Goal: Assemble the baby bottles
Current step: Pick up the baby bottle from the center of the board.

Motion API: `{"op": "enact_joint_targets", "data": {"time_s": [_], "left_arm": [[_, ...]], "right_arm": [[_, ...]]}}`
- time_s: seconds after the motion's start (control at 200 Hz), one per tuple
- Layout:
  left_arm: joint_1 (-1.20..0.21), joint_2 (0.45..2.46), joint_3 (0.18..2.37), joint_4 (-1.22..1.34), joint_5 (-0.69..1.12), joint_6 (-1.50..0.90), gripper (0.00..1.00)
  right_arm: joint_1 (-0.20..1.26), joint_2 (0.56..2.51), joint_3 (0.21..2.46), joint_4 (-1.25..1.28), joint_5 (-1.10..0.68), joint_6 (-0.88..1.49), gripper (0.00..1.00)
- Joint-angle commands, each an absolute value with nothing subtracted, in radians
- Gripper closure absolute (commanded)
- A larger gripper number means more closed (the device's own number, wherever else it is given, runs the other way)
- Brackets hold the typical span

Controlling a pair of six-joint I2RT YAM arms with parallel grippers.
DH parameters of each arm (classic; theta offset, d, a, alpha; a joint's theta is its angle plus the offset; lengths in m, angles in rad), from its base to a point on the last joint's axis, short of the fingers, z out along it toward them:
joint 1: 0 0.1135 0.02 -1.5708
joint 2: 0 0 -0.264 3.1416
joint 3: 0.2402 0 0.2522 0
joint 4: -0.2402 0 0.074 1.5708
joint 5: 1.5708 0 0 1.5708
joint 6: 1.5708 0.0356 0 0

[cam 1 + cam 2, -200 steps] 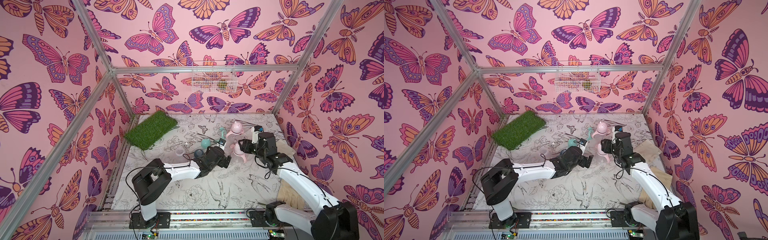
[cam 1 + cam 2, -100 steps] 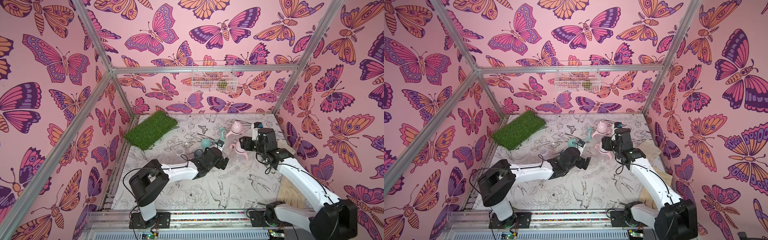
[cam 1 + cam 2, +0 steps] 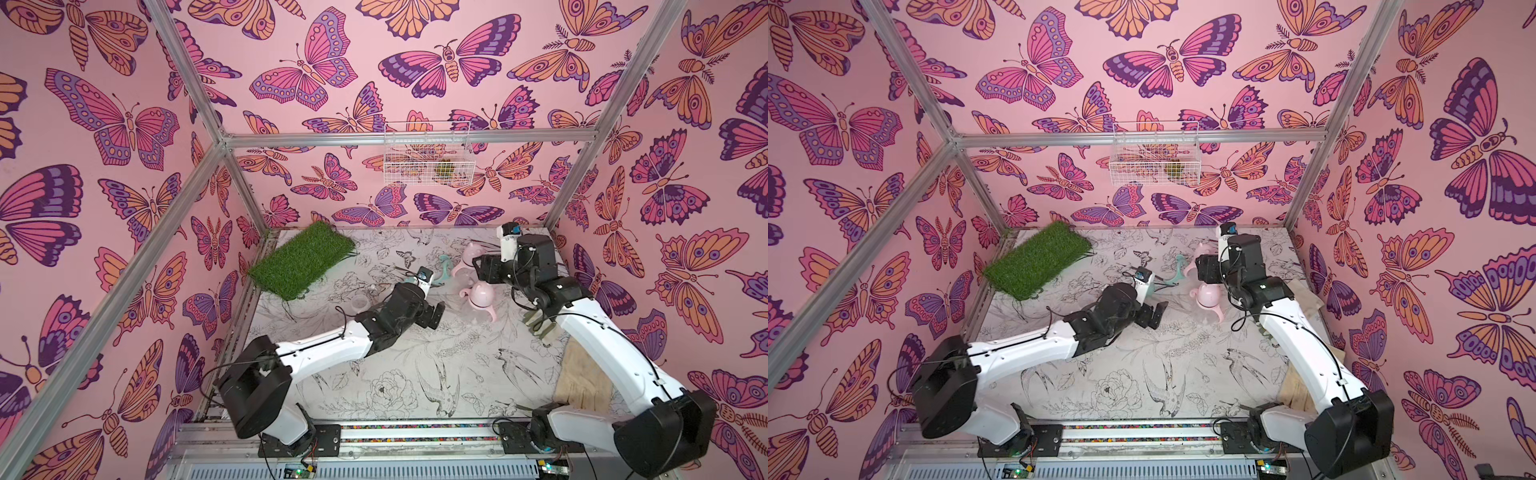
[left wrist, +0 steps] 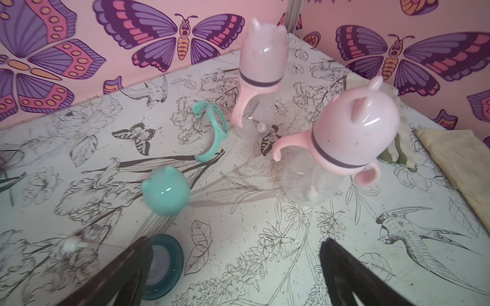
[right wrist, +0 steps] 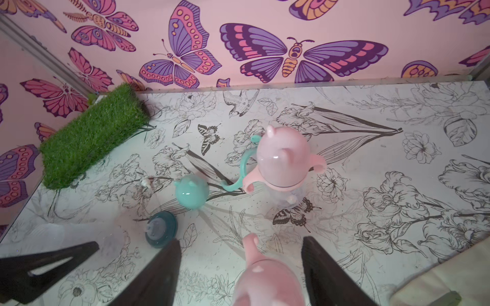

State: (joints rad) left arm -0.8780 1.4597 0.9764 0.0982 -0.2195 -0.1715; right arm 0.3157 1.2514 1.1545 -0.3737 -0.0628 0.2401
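Two assembled baby bottles with pink eared caps and pink handles stand upright at the back right: the far one [image 3: 470,257] [image 5: 282,161] and the near one [image 3: 481,296] [image 4: 354,132]. My right gripper [image 3: 484,274] [image 5: 241,240] hangs open above the near bottle, whose cap shows between its fingers untouched. A teal eared cap [image 4: 166,191], a teal two-handled ring [image 4: 212,132] and a teal nipple collar [image 4: 164,265] lie loose on the table. A clear bottle body [image 3: 359,301] sits left of them. My left gripper [image 3: 434,316] [image 4: 236,246] is wide open and empty, one finger beside the collar.
A green grass mat [image 3: 303,259] lies at the back left. A white wire basket [image 3: 428,153] hangs on the back wall. A beige cloth [image 3: 582,382] and a greenish rag [image 3: 540,328] lie along the right edge under my right arm.
My right gripper has opened wider and lifted back from the near pink bottle, which stays standing. The left arm has lifted and moved sideways and stays open.
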Motion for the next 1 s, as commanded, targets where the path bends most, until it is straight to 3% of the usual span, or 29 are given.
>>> {"op": "enact_joint_targets", "data": {"time_s": [0.0, 0.255, 0.526, 0.836, 0.996], "left_arm": [[-0.813, 1.337, 0.959, -0.028, -0.185, -0.137, 0.00], [-0.633, 1.030, 0.885, -0.187, -0.215, -0.149, 0.00], [-0.378, 0.870, 0.763, -0.307, -0.193, -0.258, 0.00], [-0.010, 0.902, 0.660, -0.228, -0.006, -0.423, 0.00], [0.037, 0.967, 0.640, -0.166, 0.039, -0.453, 0.00]], "right_arm": [[0.375, 1.288, 1.223, -0.452, -0.099, 0.197, 0.25], [0.565, 1.414, 1.316, -0.451, -0.157, 0.154, 0.24], [0.702, 1.613, 1.402, -0.366, -0.317, 0.151, 0.23], [0.822, 1.882, 1.577, -0.263, -0.383, 0.096, 0.12], [0.835, 1.972, 1.642, -0.234, -0.394, 0.081, 0.06]]}}
